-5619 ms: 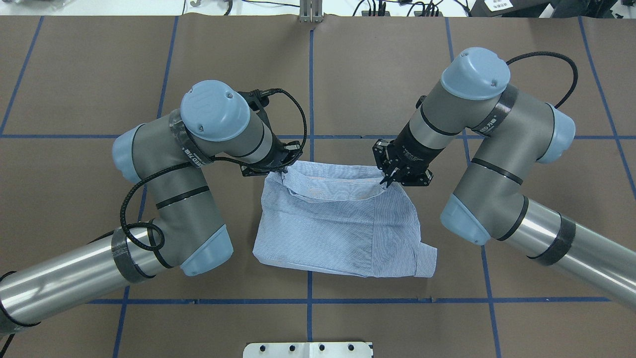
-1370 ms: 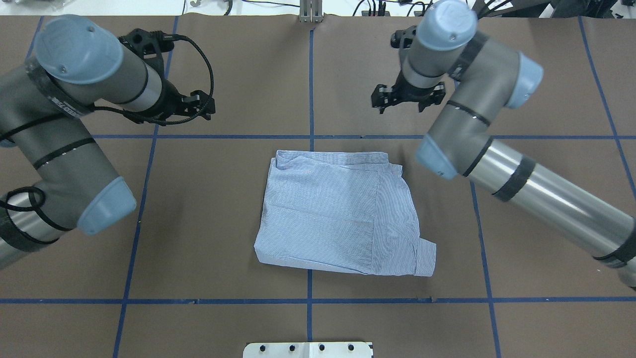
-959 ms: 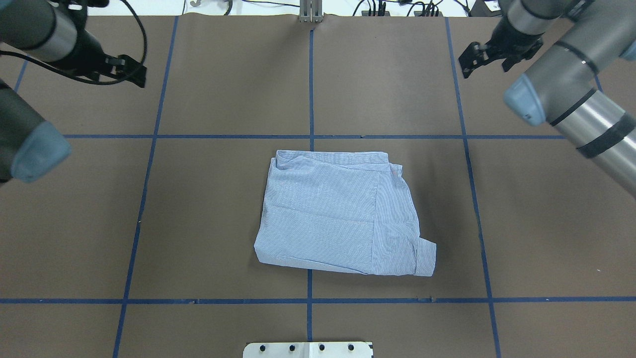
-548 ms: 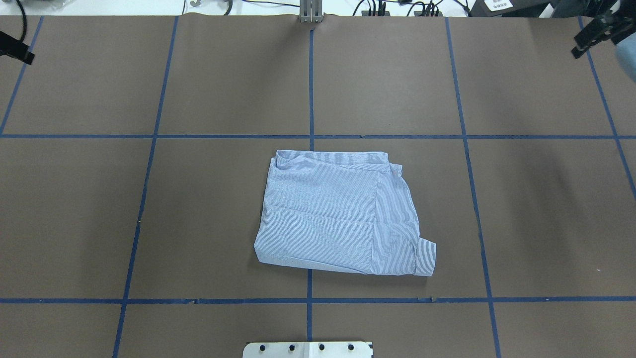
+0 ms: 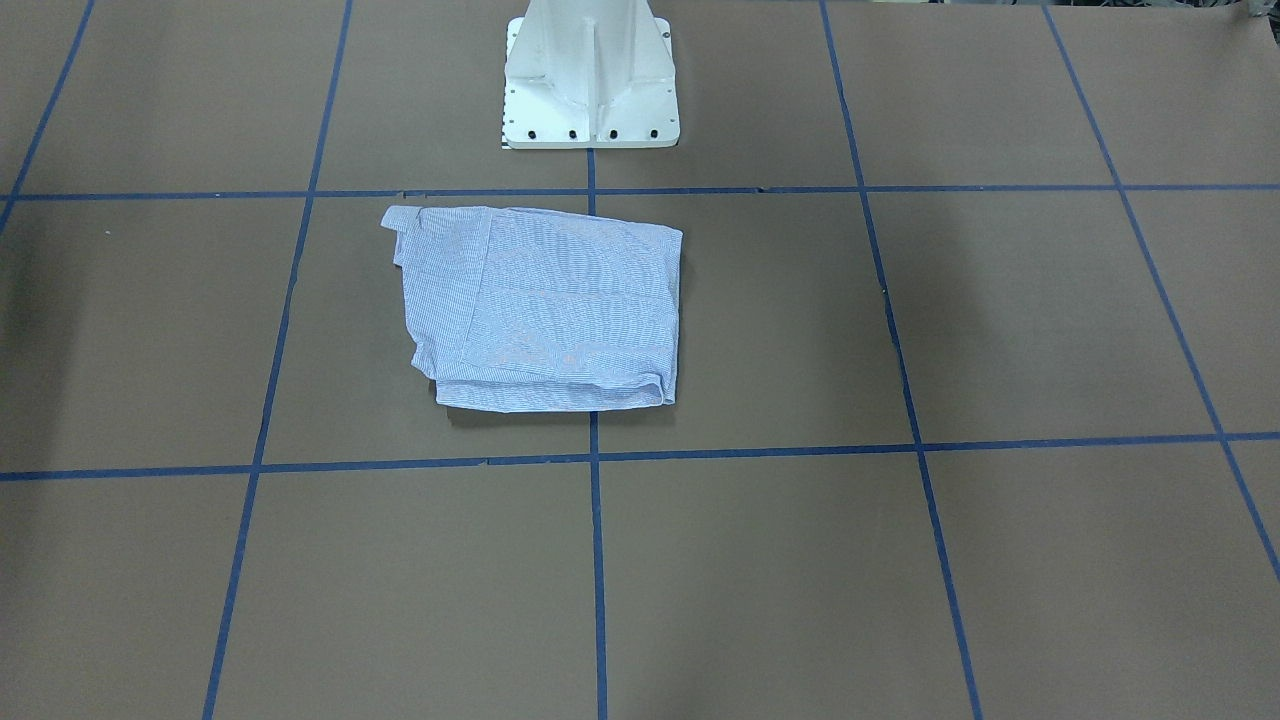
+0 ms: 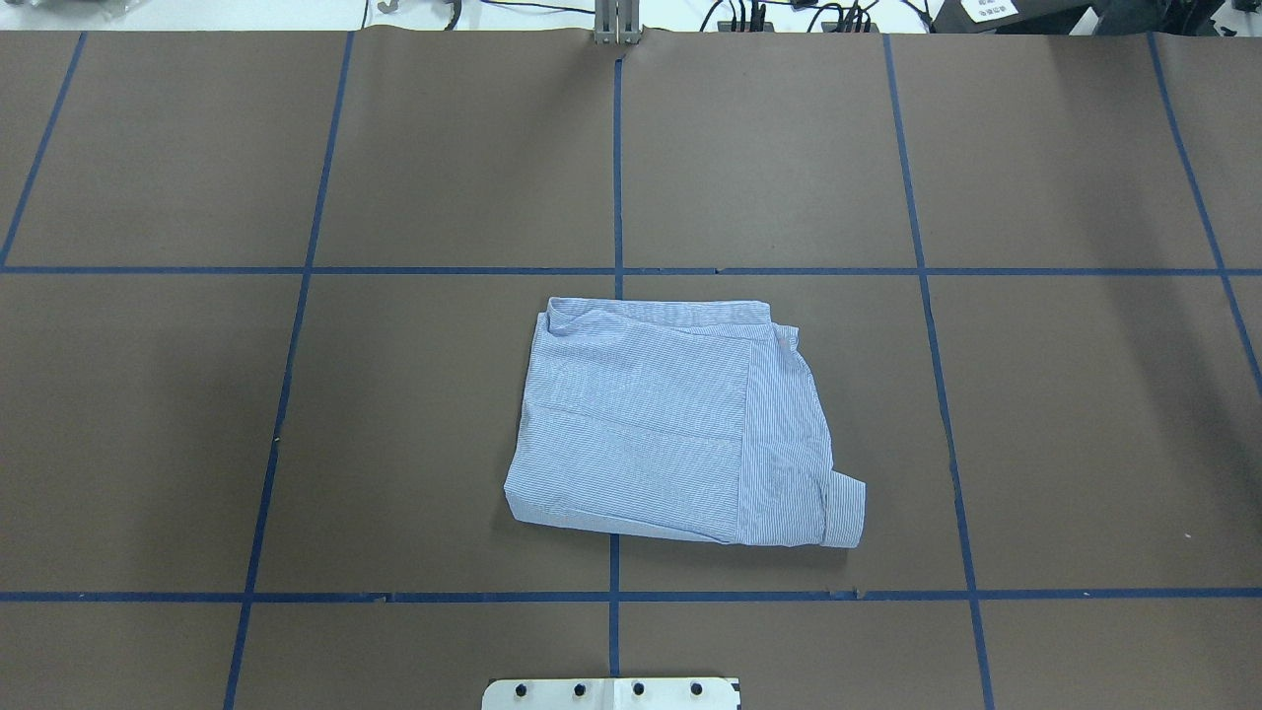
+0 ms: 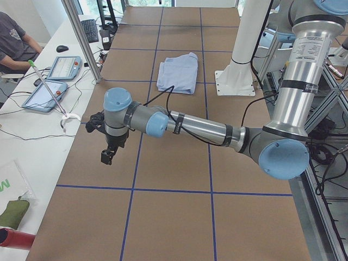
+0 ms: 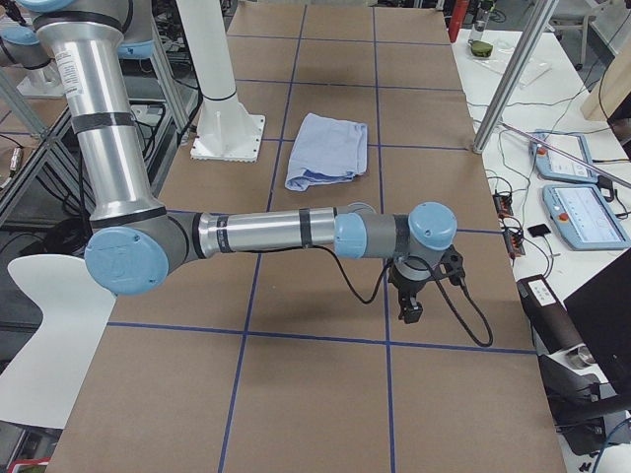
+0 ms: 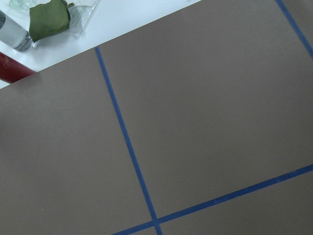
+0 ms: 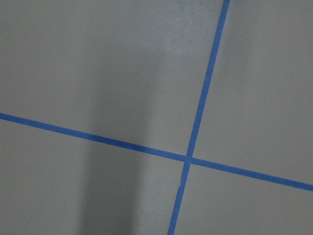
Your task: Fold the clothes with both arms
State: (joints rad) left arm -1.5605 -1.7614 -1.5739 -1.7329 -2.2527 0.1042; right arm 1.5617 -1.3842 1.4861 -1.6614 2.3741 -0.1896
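Note:
The light-blue striped shirt lies folded in a rough rectangle at the table's middle, a cuff sticking out at its near right corner. It also shows in the front view and both side views. Both arms are swung far out to the table's ends, away from the shirt. The left gripper points down over the brown mat; it shows only in the left side view, so I cannot tell its state. The right gripper also points down, and I cannot tell its state. Both wrist views show mat and blue tape.
The white pedestal base stands on the near side of the shirt. Metal posts rise at the table's far edge. Tablets and a seated operator are on the white bench beyond. A green item in a bag lies off the mat.
Both grippers let go of the shirt's far edge, rose and swung outward, leaving the overhead view. The shirt's top layer has settled flat and lies still.

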